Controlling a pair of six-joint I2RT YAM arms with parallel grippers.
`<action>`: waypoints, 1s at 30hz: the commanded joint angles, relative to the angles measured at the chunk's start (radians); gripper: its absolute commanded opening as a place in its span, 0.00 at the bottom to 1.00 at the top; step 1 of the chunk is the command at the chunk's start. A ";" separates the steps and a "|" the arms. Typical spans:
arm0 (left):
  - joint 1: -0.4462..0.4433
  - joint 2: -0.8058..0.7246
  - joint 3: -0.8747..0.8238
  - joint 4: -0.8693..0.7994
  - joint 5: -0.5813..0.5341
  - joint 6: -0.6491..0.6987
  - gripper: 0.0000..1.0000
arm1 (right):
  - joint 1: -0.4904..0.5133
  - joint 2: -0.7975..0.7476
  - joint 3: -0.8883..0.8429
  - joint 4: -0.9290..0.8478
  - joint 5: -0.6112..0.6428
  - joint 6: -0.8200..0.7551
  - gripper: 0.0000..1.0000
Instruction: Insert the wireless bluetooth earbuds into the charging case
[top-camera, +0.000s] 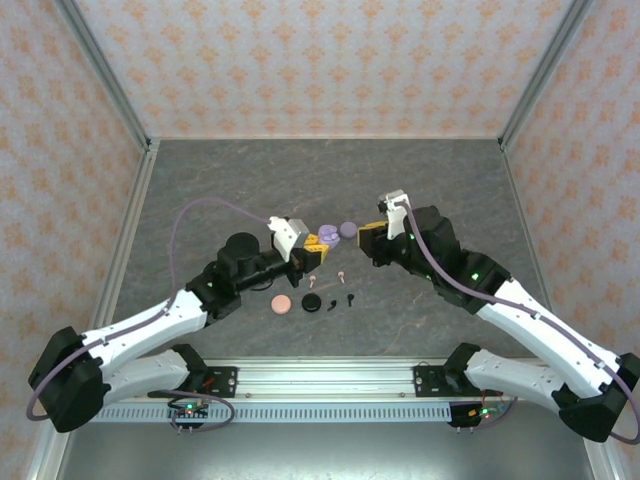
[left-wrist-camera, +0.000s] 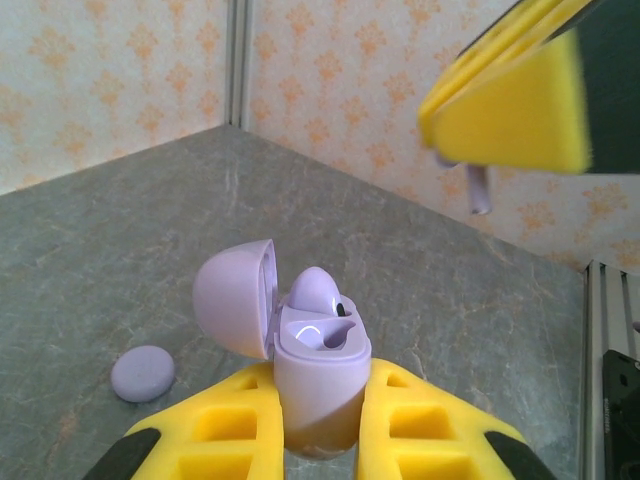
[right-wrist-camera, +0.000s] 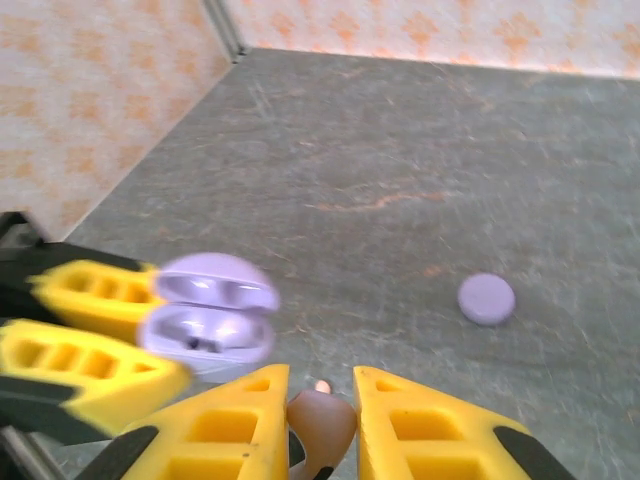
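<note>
Your left gripper (left-wrist-camera: 318, 385) is clamped on the lavender charging case (left-wrist-camera: 318, 355) and holds it upright above the middle of the table (top-camera: 200, 180), with its lid (left-wrist-camera: 232, 298) hinged open to one side. One lavender earbud (left-wrist-camera: 318, 288) sits in a well of the case, and the other well (left-wrist-camera: 335, 338) is bare. Your right gripper (right-wrist-camera: 320, 378) is pinched on a second earbud (left-wrist-camera: 481, 190), raised just beside the case and not touching it. Its stem hangs lavender below the yellow pads (left-wrist-camera: 510, 110), though in the right wrist view the bud looks mauve-brown in shadow. A lavender disc (right-wrist-camera: 487, 298) lies on the table just beyond the held case, toward the far edge. Toward the near edge lie a pink disc (top-camera: 282, 305), a black disc (top-camera: 313, 303), two pale pink earbuds (top-camera: 312, 281) and two black earbuds (top-camera: 351, 298), all loose.
</note>
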 joint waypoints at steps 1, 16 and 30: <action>-0.011 0.019 0.054 0.057 0.051 -0.016 0.00 | 0.041 0.015 0.035 0.024 0.044 -0.108 0.20; -0.014 0.062 0.080 0.061 0.098 -0.021 0.00 | 0.081 0.101 0.074 0.122 0.062 -0.213 0.20; -0.017 0.068 0.087 0.059 0.098 -0.020 0.00 | 0.084 0.141 0.055 0.141 0.062 -0.219 0.21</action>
